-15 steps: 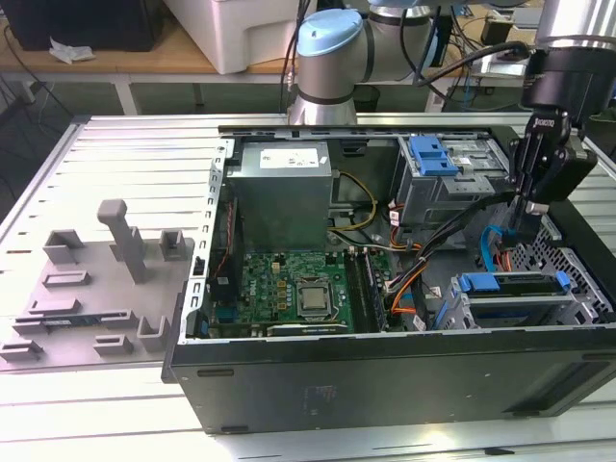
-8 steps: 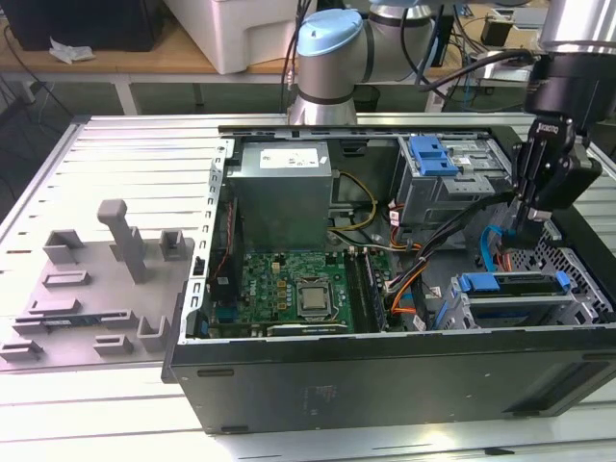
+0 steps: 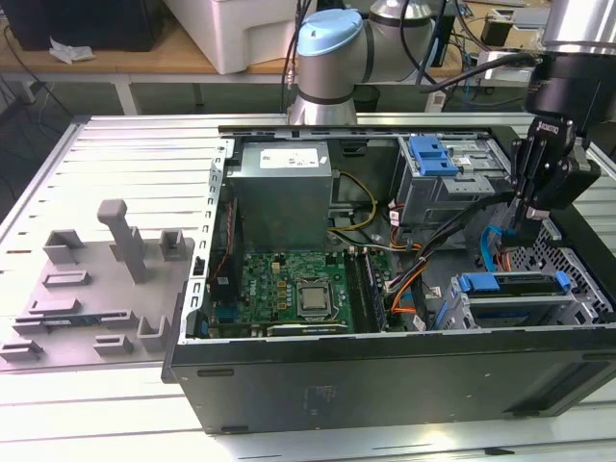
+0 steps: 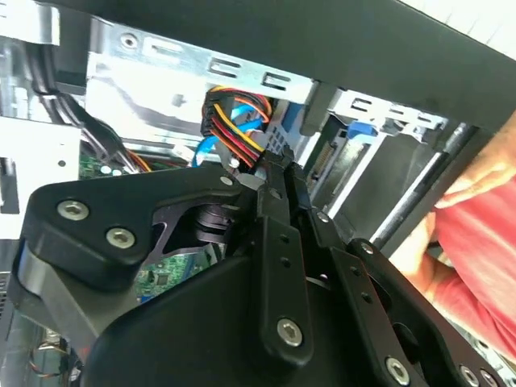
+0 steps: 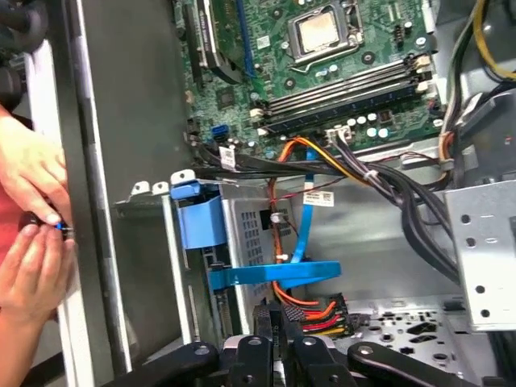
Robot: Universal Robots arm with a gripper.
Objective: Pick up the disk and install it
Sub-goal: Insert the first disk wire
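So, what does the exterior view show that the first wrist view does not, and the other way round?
Exterior view, not the first wrist view: the grey fixture tray beside the computer case, the arm's blue-capped joint, and the blue latch on the drive cage.

First wrist view, not the exterior view: a person's hands at the case's edge.

Both: the motherboard, the blue flat cable, the disk in its blue bracket, and the end effector near that cable.

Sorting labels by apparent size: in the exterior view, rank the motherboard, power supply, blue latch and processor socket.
1. motherboard
2. power supply, somewhat smaller
3. blue latch and processor socket look alike, so they are not ranked against each other
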